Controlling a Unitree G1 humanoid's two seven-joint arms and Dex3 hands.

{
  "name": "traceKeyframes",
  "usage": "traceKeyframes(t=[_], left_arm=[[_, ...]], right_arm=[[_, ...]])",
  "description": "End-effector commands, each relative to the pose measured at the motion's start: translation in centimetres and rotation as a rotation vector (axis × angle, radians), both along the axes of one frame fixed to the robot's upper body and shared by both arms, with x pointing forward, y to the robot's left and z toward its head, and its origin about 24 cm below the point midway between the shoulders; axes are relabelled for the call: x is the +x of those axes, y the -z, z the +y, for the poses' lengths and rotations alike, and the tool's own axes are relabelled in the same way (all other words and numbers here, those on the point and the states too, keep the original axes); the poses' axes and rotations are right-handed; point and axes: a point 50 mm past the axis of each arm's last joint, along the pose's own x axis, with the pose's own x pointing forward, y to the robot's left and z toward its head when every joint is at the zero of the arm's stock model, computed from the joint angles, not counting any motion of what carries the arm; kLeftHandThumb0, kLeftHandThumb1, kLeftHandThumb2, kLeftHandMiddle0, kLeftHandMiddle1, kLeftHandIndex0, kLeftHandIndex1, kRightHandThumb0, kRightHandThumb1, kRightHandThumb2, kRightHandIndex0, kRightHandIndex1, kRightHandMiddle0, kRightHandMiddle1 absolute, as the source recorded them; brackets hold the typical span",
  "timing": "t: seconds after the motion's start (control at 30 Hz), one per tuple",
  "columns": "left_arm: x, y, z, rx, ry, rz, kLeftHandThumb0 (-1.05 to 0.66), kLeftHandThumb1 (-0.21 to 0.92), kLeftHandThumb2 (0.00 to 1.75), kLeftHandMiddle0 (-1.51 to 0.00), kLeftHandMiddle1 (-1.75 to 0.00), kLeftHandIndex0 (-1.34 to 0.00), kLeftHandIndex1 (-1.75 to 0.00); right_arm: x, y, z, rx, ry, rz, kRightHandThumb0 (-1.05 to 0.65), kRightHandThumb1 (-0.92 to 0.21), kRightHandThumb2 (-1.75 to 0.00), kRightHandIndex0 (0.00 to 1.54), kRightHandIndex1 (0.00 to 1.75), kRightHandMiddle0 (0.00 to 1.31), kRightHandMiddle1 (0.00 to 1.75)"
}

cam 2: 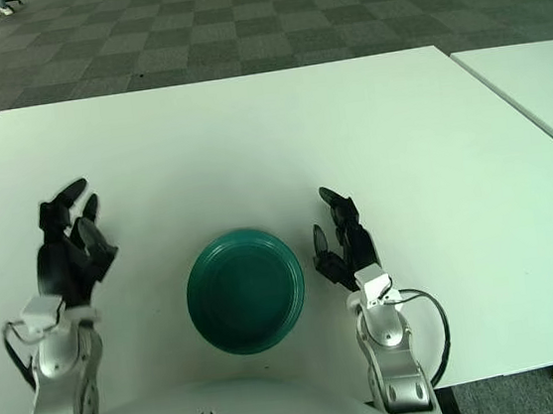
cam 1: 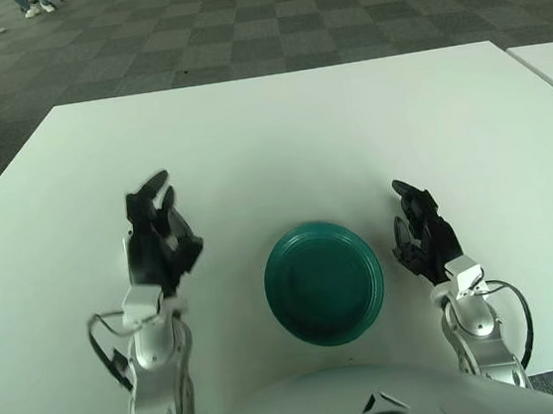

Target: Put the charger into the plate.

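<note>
White table (cam 1: 279, 137) fills most of the view, checkered carpet floor (cam 1: 235, 22) beyond it, second table (cam 1: 552, 61) edge at far right. Green plate (cam 1: 323, 282) sits near the front edge, nothing in it. Left hand (cam 1: 159, 242) raised left of the plate, fingers spread apart, holding nothing visible. Right hand (cam 1: 423, 234) rests just right of the plate, fingers loosely apart, not touching it. Charger not visible in either view; it may be hidden under the left hand, cannot tell.
</note>
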Motion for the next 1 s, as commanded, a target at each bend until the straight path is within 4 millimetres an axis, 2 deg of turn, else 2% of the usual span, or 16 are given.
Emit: traceKeyframes(t=[0.0, 0.1, 0.23, 0.3, 0.33, 0.37, 0.4, 0.47, 0.67, 0.97], left_arm=[[1.9, -0.3, 3.5, 0.37, -0.073, 0.017, -0.76, 0.92, 0.81, -0.39, -0.03, 0.0, -0.95], [2.8, 0.2, 4.8, 0.562, -0.069, 0.037, -0.81, 0.92, 0.78, -0.42, -0.04, 0.0, -0.98], [2.3, 0.3, 5.4, 0.862, -0.053, 0.141, -0.95, 0.92, 0.78, -0.41, -0.05, 0.0, -1.16], [2.3, 0.2, 5.5, 1.004, -0.044, 0.231, -1.01, 0.92, 0.78, -0.37, -0.04, -0.04, -1.26], [2.3, 0.2, 5.5, 1.038, -0.044, 0.253, -1.02, 0.92, 0.78, -0.37, -0.04, -0.05, -1.27], [2.4, 0.3, 5.5, 1.086, -0.042, 0.287, -1.03, 0.92, 0.71, -0.38, -0.04, -0.14, -1.23], [2.5, 0.3, 5.5, 1.127, -0.038, 0.32, -1.03, 0.92, 0.72, -0.36, -0.03, -0.13, -1.25], [2.7, 0.4, 5.5, 1.182, -0.027, 0.371, -1.04, 0.92, 0.75, -0.32, -0.02, -0.09, -1.3], [3.0, 0.6, 5.4, 1.222, 0.024, 0.459, -1.05, 0.92, 0.74, -0.24, 0.0, -0.01, -1.32], [3.8, 2.0, 6.9, 1.22, 0.074, 0.567, -1.05, 0.92, 0.62, -0.18, 0.0, 0.0, -1.05]], right_arm=[[-0.9, 2.5, -0.4, -0.004, 0.007, 0.137, -0.77, -0.92, -0.76, 0.2, 0.01, 0.0, 0.59], [-0.8, 2.7, -0.5, -0.003, 0.007, 0.132, -0.77, -0.92, -0.76, 0.21, 0.01, 0.0, 0.59], [-0.7, 2.8, -0.6, -0.005, 0.005, 0.125, -0.78, -0.92, -0.77, 0.21, 0.01, 0.0, 0.6], [-0.7, 2.7, -0.7, -0.012, 0.002, 0.124, -0.77, -0.92, -0.78, 0.21, 0.01, 0.0, 0.6], [-0.7, 2.7, -0.8, -0.014, 0.001, 0.124, -0.77, -0.92, -0.78, 0.21, 0.01, 0.0, 0.6], [-0.7, 2.7, -0.8, -0.019, 0.0, 0.124, -0.77, -0.92, -0.78, 0.21, 0.01, 0.0, 0.59], [-0.6, 2.8, -0.8, -0.024, 0.0, 0.124, -0.77, -0.92, -0.79, 0.21, 0.01, 0.0, 0.59], [-0.6, 2.8, -0.9, -0.032, 0.0, 0.125, -0.77, -0.92, -0.8, 0.21, 0.01, 0.0, 0.59], [-0.5, 3.0, -1.1, -0.037, -0.001, 0.121, -0.78, -0.92, -0.82, 0.22, 0.01, 0.0, 0.6], [-0.3, 3.2, -1.3, -0.026, -0.012, 0.115, -0.79, -0.92, -0.82, 0.22, 0.01, 0.0, 0.63]])
